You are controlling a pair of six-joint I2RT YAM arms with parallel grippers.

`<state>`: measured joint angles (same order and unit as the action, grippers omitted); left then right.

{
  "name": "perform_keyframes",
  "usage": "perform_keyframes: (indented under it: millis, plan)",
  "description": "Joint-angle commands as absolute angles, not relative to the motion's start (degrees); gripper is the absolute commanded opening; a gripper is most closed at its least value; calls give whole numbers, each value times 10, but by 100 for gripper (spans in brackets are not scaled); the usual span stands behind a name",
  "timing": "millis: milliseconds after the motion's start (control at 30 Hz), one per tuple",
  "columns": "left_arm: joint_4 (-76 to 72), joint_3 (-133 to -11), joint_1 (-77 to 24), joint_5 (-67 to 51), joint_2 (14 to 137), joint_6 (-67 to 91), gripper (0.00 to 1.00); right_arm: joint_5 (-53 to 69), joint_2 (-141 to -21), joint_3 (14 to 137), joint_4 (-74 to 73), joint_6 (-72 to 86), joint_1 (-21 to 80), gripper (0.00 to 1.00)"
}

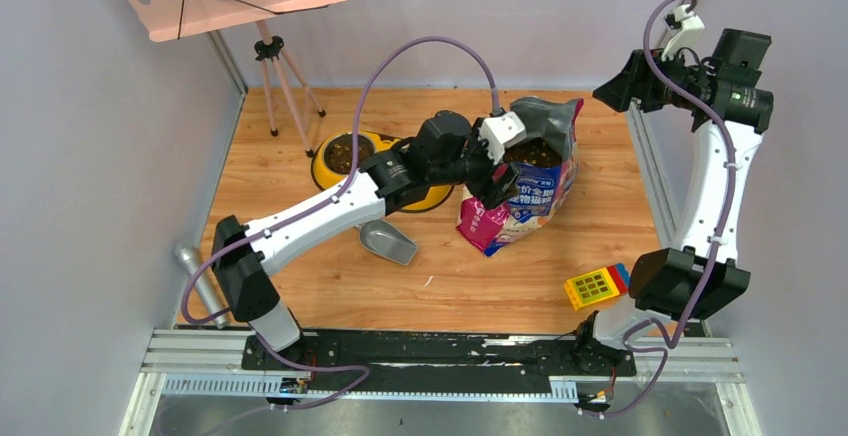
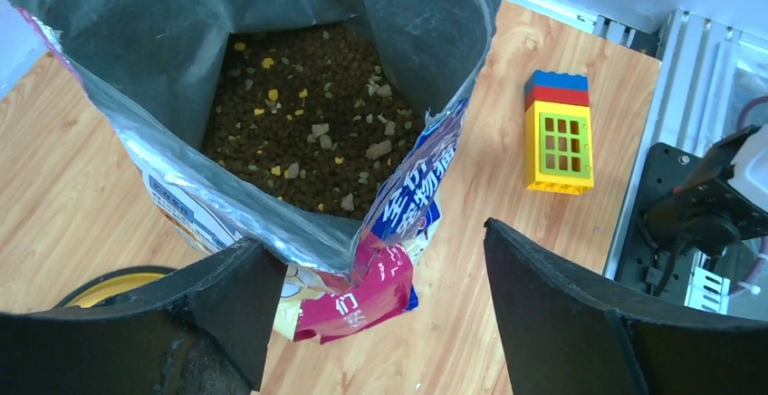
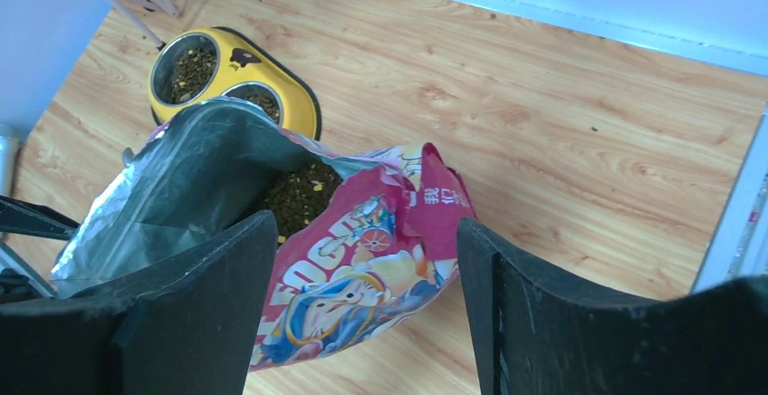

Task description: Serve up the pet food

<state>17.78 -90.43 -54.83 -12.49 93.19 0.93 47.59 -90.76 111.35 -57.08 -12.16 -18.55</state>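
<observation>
My left gripper (image 2: 373, 243) is open at the rim of the bag (image 2: 136, 33); the pet food (image 2: 308, 114) lies inside, just ahead. My right gripper (image 3: 367, 232), also open, hangs well above. If I push the soft bag, it may tip and spill.

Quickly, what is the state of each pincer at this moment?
Left pincer: open, holding nothing, above the rim of the cat food bag.
Right pincer: open, holding nothing.

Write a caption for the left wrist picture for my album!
Left gripper open over the cat food bag, full of brown kibble, a toy brick house beside it.
</observation>
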Motion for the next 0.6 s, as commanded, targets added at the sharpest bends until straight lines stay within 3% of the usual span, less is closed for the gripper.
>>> perform_keyframes:
  millis: [0,167,333,500,567]
  plan:
    - [156,-936,-551,-100,941,21,81,520,-886,1095,-536,-155,-195,72]
    - [168,-937,-549,-94,952,2,60,507,-869,1063,-531,-180,-196,70]
    - [180,-922,-518,-115,938,-5,30,599,-846,1051,-534,-176,-219,72]
    - [175,-873,-498,-162,891,-25,1,604,-827,1041,-536,-183,-219,72]
    - [175,-858,-489,-241,871,-61,0,601,-820,1040,-543,-188,-219,71]
